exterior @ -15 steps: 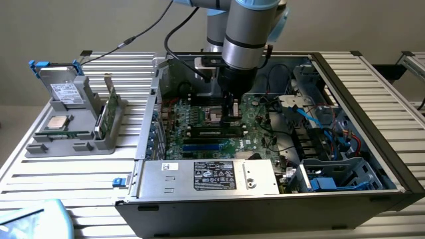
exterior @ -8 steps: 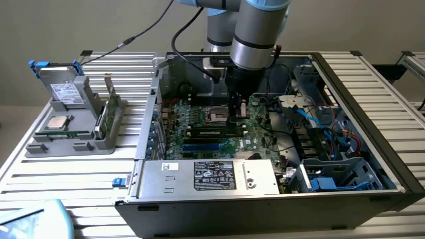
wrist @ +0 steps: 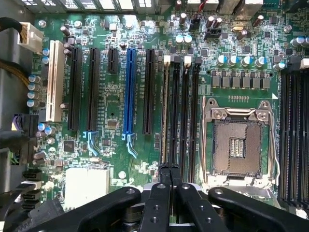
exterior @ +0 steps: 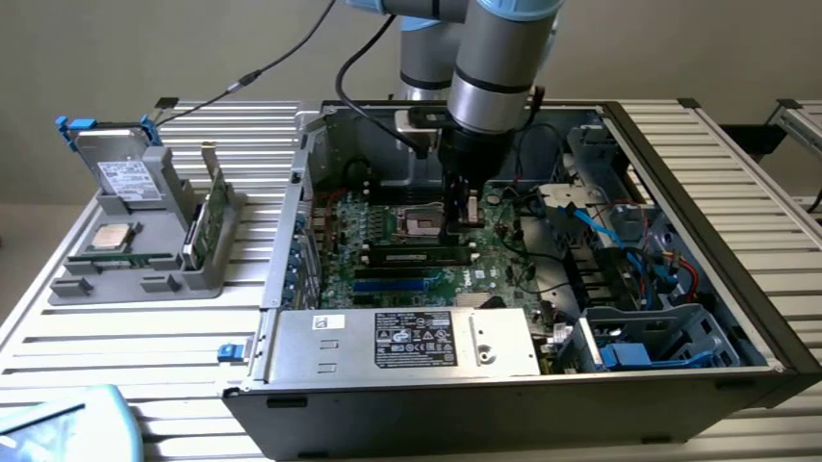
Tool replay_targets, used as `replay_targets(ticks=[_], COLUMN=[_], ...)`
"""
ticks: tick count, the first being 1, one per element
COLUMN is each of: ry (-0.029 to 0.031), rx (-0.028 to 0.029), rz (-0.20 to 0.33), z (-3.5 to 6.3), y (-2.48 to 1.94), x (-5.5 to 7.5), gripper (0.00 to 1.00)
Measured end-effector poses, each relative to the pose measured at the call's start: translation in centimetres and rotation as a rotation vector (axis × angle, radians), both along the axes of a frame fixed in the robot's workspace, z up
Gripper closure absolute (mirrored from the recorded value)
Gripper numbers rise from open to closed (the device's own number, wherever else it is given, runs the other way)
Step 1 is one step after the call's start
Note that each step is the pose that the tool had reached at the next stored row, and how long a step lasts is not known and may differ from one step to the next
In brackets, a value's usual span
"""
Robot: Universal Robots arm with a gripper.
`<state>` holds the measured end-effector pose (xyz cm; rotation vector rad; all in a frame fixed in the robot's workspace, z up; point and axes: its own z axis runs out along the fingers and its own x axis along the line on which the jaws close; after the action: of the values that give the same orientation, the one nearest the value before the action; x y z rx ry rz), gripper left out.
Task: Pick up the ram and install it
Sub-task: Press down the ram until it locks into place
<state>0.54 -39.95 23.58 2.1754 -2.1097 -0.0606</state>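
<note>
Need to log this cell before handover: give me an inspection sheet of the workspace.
Surface: slatted metal table carrying an open PC case and a grey holder.
Job's things: ram lying along a slot on the motherboard, near the empty CPU socket.
Clutter: drive, processor chip and bracketed card in the holder.
Grippers: gripper shut, over the ram slots; it holds nothing.
Cables: black cable to the arm; wires inside the case.
Surroundings: plain wall.
</note>
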Motion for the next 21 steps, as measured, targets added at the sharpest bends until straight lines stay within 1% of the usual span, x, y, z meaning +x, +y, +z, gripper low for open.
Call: replay_targets(ticks=[9,21], ry=[0.0001,0.0001], rx=[0.0,-0.0002], rz=[0.012,0.029], z=[-0.27,-0.73], y=[-0.28,-0.41], x=[-0.03,-0.03], gripper=[0.9,0.9])
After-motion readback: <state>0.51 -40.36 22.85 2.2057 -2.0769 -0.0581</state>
